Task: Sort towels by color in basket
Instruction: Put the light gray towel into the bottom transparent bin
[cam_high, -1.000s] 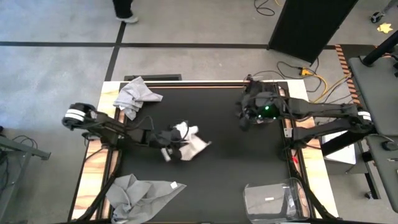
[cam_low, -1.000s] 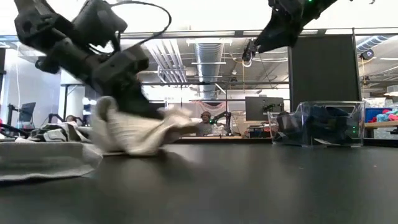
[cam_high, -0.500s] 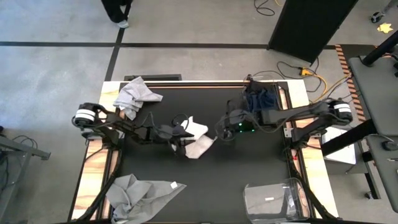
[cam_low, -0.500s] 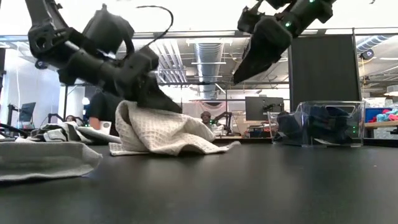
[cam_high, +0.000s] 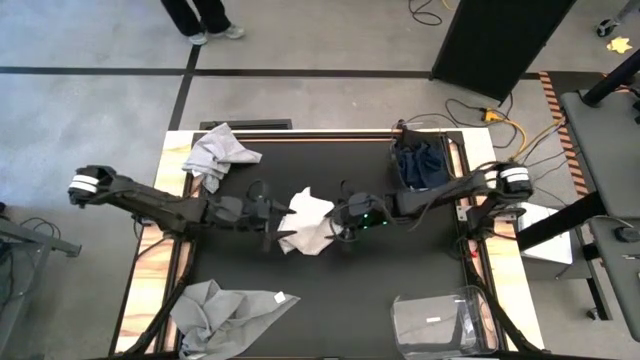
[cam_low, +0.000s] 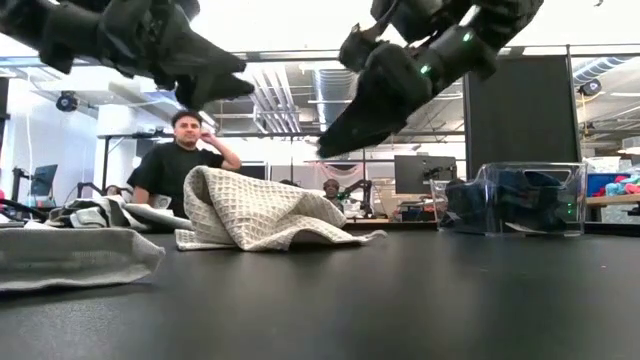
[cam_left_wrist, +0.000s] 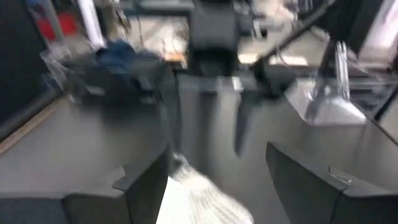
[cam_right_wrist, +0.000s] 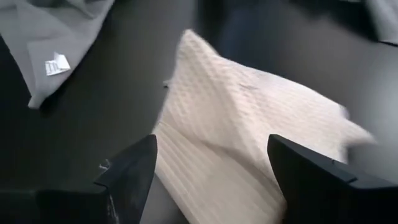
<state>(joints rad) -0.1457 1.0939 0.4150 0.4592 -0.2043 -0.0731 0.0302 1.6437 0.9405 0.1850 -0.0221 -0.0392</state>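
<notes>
A white towel (cam_high: 308, 222) is lying crumpled near the middle of the table (cam_high: 400, 280), and both grippers are converging on it; in the low view it is sitting as a rumpled mound (cam_low: 262, 212) with nothing lifting it. The step in hand is judged to be the pick-up of this towel for sorting. The left gripper (cam_high: 274, 222) is hanging just beside the towel's left edge with its fingers spread wide and holding nothing; its wrist view is showing the towel (cam_left_wrist: 202, 199) between the two parted fingers (cam_left_wrist: 146, 186). The right gripper (cam_high: 340, 222) is hovering at the towel's right edge, likewise wide open and empty, and its wrist view is looking down on the towel (cam_right_wrist: 236, 137) between its fingers (cam_right_wrist: 130, 171). Farther out, a grey towel (cam_high: 218, 153) is lying at the far left corner, another grey towel (cam_high: 225, 312) at the near left corner, and a dark navy towel (cam_high: 420, 165) at the far right corner; a clear basket (cam_high: 445, 320) is standing at the near right edge. The next move is judged to call for one gripper to descend onto a raised fold, pinch it, and carry the cloth to its colour group. A person (cam_low: 180, 165) is standing beyond the table.
</notes>
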